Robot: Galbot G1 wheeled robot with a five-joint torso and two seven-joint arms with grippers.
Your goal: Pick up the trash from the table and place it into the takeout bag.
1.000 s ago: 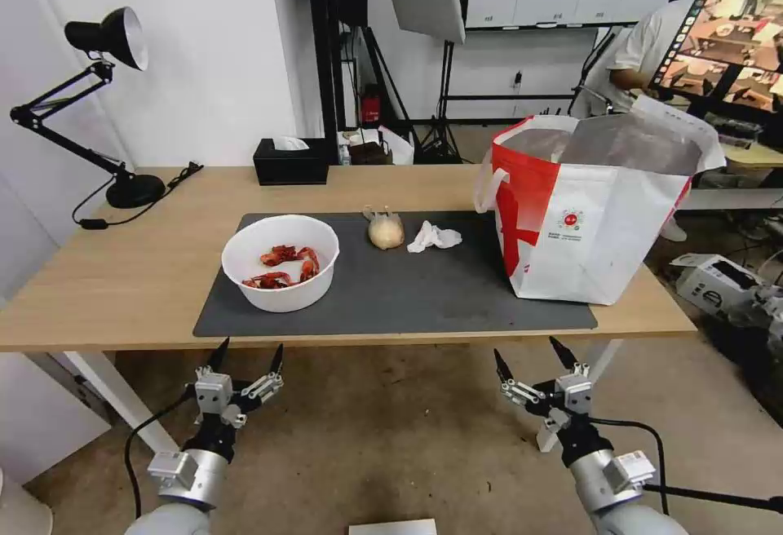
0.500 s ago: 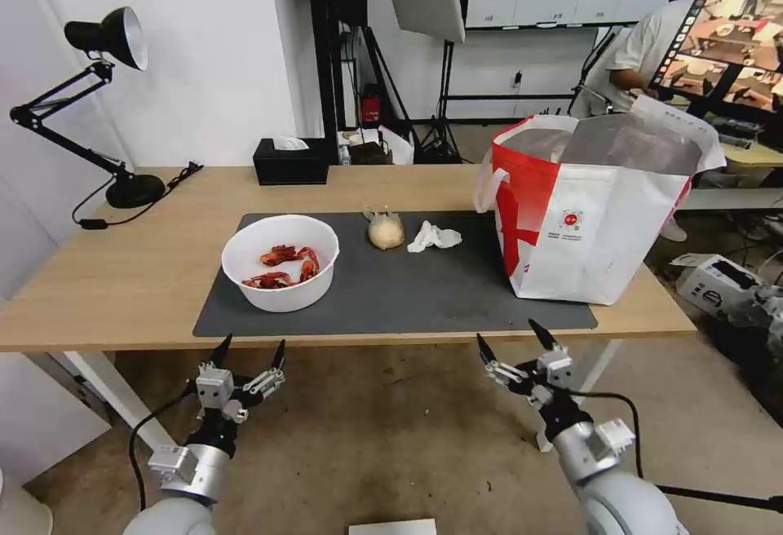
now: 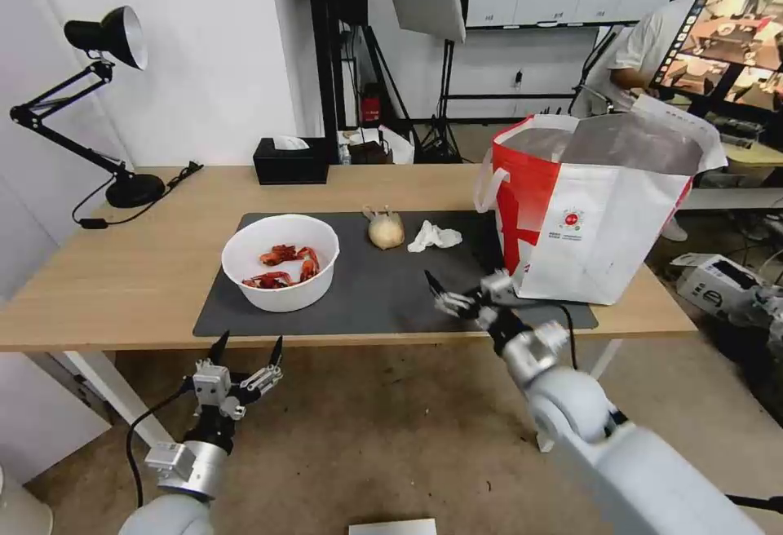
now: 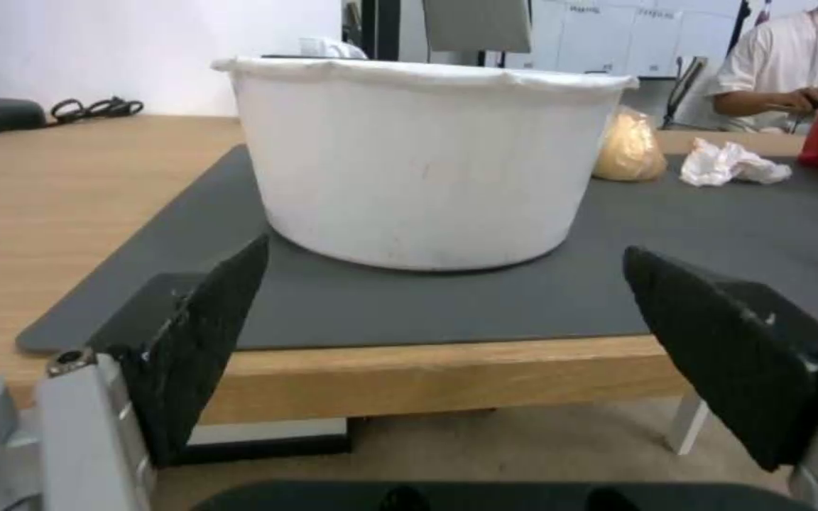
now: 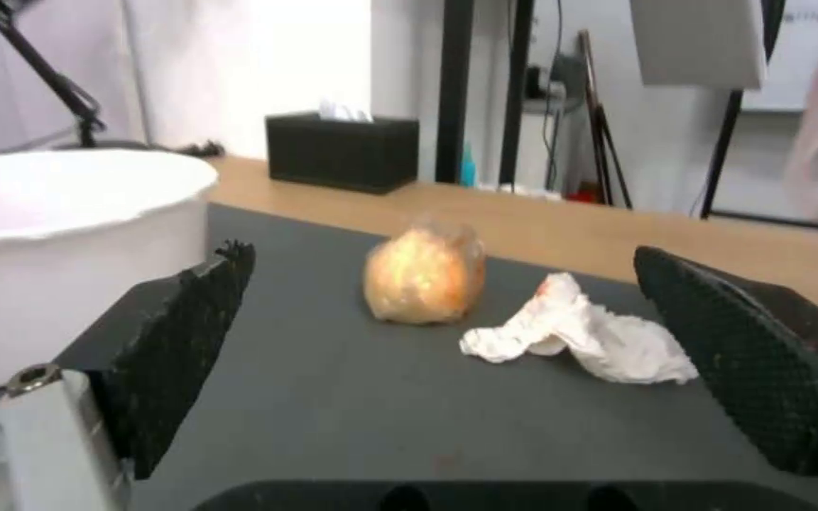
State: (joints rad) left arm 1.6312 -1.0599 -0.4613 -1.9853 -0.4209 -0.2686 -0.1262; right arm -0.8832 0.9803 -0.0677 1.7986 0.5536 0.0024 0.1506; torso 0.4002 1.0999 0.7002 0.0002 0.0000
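Note:
On the table (image 3: 139, 266) lies a dark grey mat (image 3: 383, 294). A white bowl (image 3: 280, 262) of red crayfish shells stands on the mat's left part. Behind the mat's middle lie a beige knotted bundle (image 3: 386, 231) and a crumpled white tissue (image 3: 434, 236). The takeout bag (image 3: 595, 217) stands open at the right end. My right gripper (image 3: 463, 290) hovers open over the mat's front right, facing the bundle (image 5: 425, 275) and tissue (image 5: 589, 337). My left gripper (image 3: 249, 349) hangs open below the table's front edge, in front of the bowl (image 4: 423, 156).
A black tissue box (image 3: 290, 161) sits at the table's back edge and a black desk lamp (image 3: 106, 37) at the far left. A person sits behind the bag by a monitor. A white box (image 3: 718, 278) lies on the floor to the right.
My right arm has risen from below the table's front edge and swung left and forward over the mat. The left arm has stayed put. The trash has not moved.

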